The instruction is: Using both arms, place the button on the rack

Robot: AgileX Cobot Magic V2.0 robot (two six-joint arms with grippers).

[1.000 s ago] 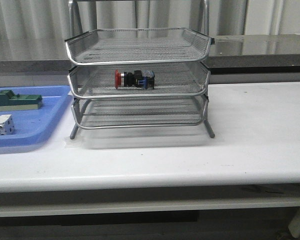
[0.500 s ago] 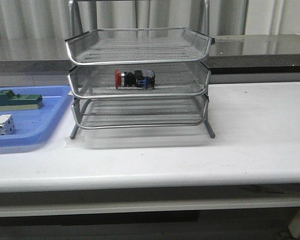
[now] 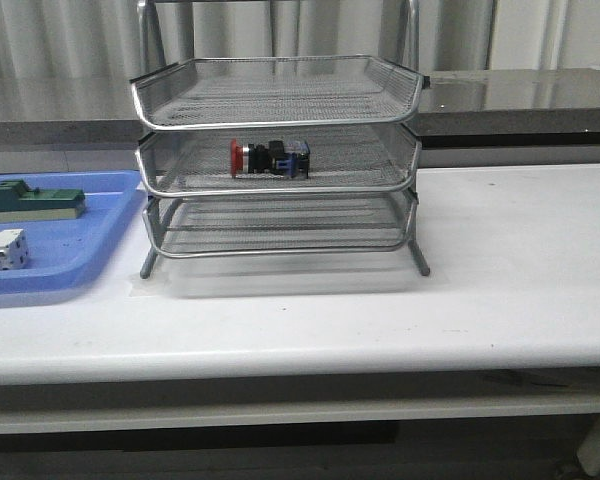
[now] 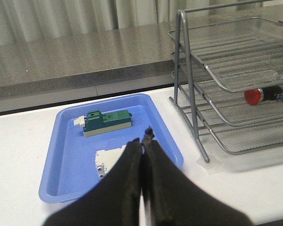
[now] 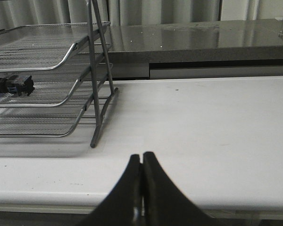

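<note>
The rack (image 3: 276, 160) is silver wire mesh on shiny metal rods. The button (image 3: 269, 158) looks plastic — glossy red cap, matt black body. The tray (image 4: 66, 155) is smooth blue plastic. The table (image 3: 500, 290) is smooth white, faintly sheened — the counter (image 5: 198, 40) behind is polished, reflective grey.

You have the rack (image 3: 276, 160) standing on the table (image 3: 500, 290), toward its back and left of centre. The button (image 3: 269, 158) lies on its side in the rack's middle tier, left of that tier's centre. Just to the rack's left sits a tray (image 3: 75, 262), holding two blocks: one (image 3: 32, 200) at the back, the other (image 3: 2, 250) nearer you.
</note>
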